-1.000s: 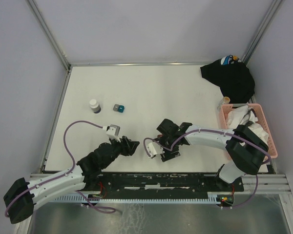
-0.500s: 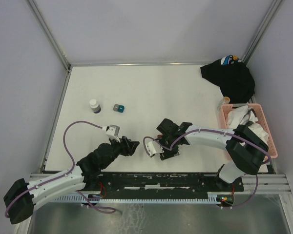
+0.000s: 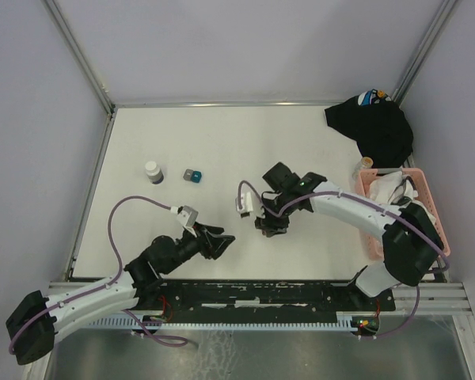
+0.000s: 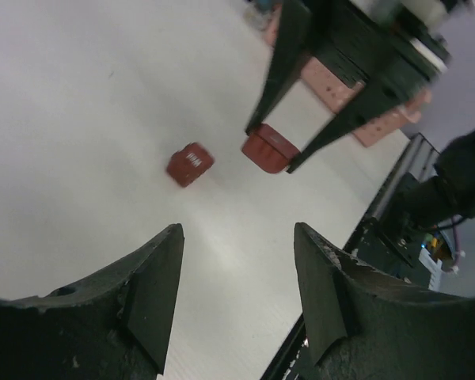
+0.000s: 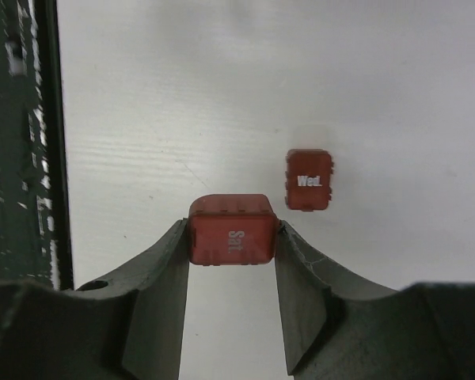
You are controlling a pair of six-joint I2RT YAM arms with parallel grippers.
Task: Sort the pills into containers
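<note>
Right gripper (image 5: 232, 231) jaws clamp the Sat box (image 5: 231, 237) squarely by two opposite sides, mid-tabletop toward the near edge, with the Wed box (image 5: 309, 180) just beyond the tips and apart; left gripper (image 4: 237, 231) hangs open, empty, farther off.

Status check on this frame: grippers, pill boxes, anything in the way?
Left gripper open, empty. Right gripper shut on Sat box. Wed box on table close beside, not touching.
</note>
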